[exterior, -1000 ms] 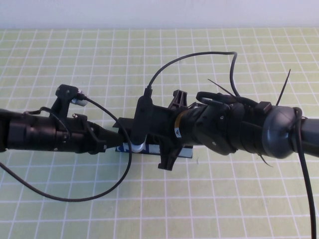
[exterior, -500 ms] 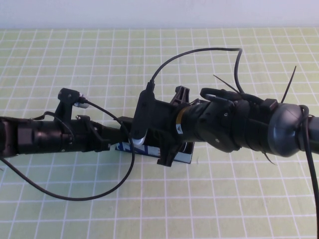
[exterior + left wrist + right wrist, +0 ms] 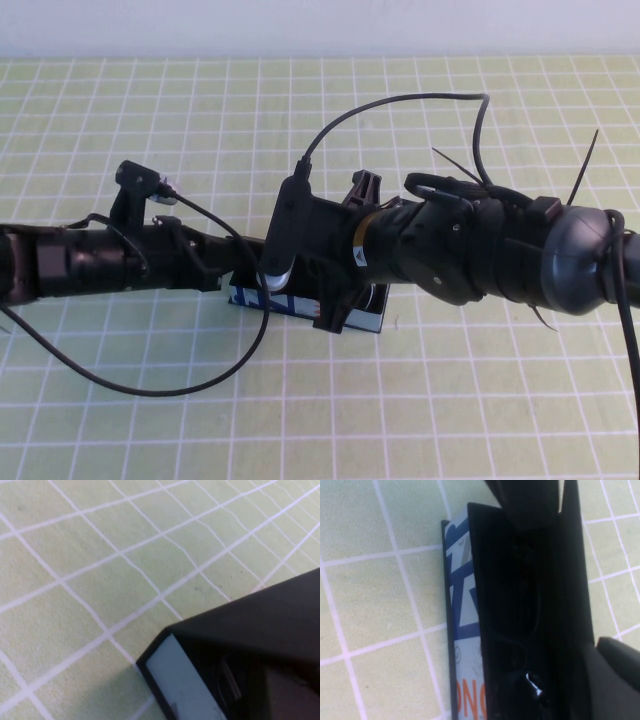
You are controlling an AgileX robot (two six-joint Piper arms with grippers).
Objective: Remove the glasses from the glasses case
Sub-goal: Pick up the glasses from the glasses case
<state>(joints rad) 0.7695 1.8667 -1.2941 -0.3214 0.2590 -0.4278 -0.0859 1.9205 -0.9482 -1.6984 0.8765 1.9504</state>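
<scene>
glasses case (image 3: 462, 630): open | glasses (image 3: 512, 605): dark, seemingly lying inside

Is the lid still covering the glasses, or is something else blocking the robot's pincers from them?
Nothing visible blocks them. The case is open, and the dark glasses lie uncovered inside. The open right pincer hangs just over the open case. The left pincer sits at the case's left end.

Tabletop mat (image 3: 120, 420), pale green with a white grid (filling the frame); plain white wall (image 3: 300, 25) along the top edge.
</scene>
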